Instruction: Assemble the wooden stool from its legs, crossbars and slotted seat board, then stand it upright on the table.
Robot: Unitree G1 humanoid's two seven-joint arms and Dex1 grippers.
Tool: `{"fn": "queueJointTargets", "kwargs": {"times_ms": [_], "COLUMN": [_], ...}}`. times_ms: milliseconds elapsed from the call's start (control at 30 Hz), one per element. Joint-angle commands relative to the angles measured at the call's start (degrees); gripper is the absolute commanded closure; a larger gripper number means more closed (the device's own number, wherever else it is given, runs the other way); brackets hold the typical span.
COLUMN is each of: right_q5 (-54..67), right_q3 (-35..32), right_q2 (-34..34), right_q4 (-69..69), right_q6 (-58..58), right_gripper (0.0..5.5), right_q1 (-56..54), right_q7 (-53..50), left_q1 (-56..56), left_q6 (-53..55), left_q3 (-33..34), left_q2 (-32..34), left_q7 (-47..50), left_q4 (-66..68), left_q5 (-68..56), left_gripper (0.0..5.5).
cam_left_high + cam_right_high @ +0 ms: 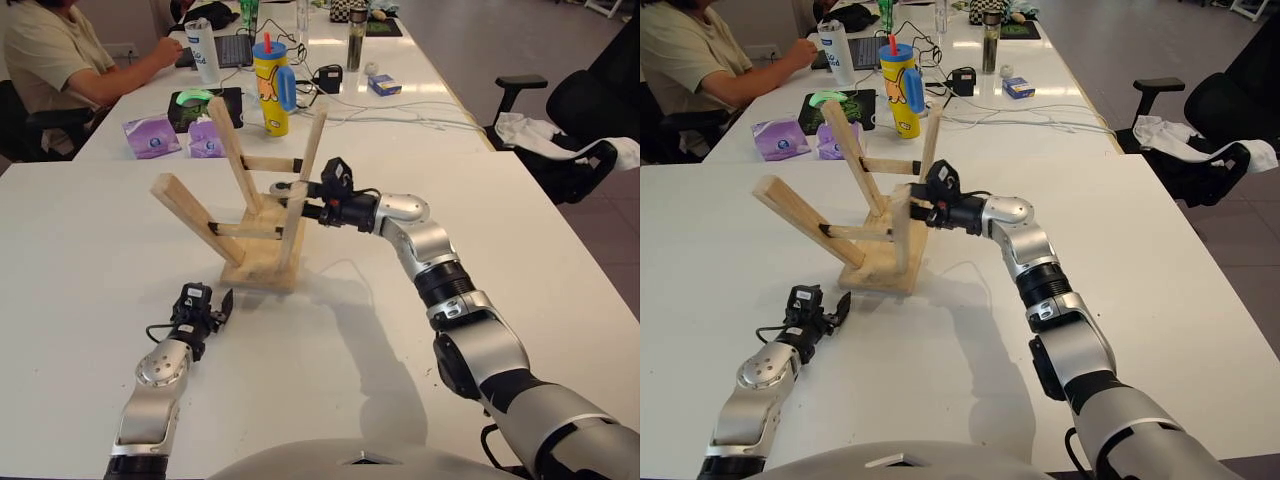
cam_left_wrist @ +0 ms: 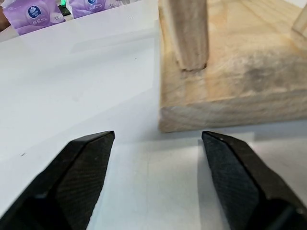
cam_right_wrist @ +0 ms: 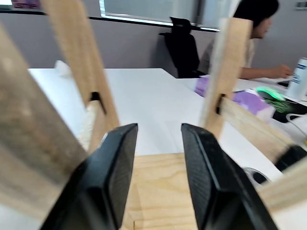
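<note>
Right now the stool (image 1: 258,215) sits upside down on the desk (image 1: 90,270), seat board (image 1: 262,270) flat, legs (image 1: 232,150) skyward. Right pincer (image 3: 159,133) hangs spread among the legs; left pincer (image 2: 157,143) rests spread beside the board's edge.

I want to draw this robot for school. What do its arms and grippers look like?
The right arm and left arm are rounded, shiny silver shells joined by black rings. Each ends in a black gripper with two wedge-shaped fingers, finely textured on the inner faces: the left gripper and the right gripper. A thin black cable loops beside the left wrist.
</note>
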Motion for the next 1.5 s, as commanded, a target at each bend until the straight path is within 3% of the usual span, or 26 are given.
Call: {"fn": "queueJointTargets", "kwargs": {"times_ms": [33,133,233,333,433,533,733,833,1100,1367,1500], "right_q5": [1.05,0.34,-6.49,-3.06,0.38,-0.41,-1.77,-5.04,-10.53,-8.40,-7.86], "right_q3": [5.64,10.01,10.94,8.66,8.85,6.15,-7.85,-10.10,-4.96,-5.56,-3.48], "right_q2": [1.28,3.97,6.71,8.06,1.99,-7.57,-11.10,-11.46,-7.66,-6.45,-5.59], "right_q4": [-11.01,-17.77,-18.74,-33.61,-49.02,-54.91,-51.95,-44.90,-18.35,-15.62,-18.03], "right_q6": [5.23,9.08,12.76,25.53,35.32,38.59,29.74,23.91,11.96,10.74,11.06], "right_gripper": [3.80,3.80,3.80,3.80,3.80,3.80,3.80,3.80,3.80,5.15,5.48], "right_q1": [5.54,10.01,13.69,26.50,37.07,43.31,51.14,49.61,34.50,34.28,35.69], "right_q7": [3.64,0.47,-13.95,-23.68,-24.12,-22.78,-30.59,-34.51,-35.55,-33.88,-31.68], "left_q1": [-2.92,-5.05,-5.89,-5.14,-1.64,2.73,12.61,14.99,9.42,10.05,11.94], "left_q6": [1.63,0.60,0.60,1.37,1.83,2.02,1.29,0.94,4.62,5.87,6.44], "left_q3": [1.11,1.40,1.06,0.04,0.84,2.06,4.67,4.97,-0.01,0.20,-0.82], "left_q2": [0.87,0.61,-0.63,-3.11,-5.59,-6.79,-5.13,-4.07,-2.90,-1.58,-1.83], "left_q7": [1.15,1.81,2.58,4.27,7.33,9.31,8.49,7.20,3.37,1.54,0.98], "left_q4": [6.65,8.28,7.92,5.19,0.56,-4.58,-10.76,-11.20,-5.74,-6.05,-7.43], "left_q5": [1.32,1.44,1.30,1.27,1.21,1.65,2.82,3.07,3.78,3.43,3.32], "left_gripper": [2.09,2.09,2.09,2.09,2.09,2.09,2.09,2.09,2.09,2.09,2.09]}}
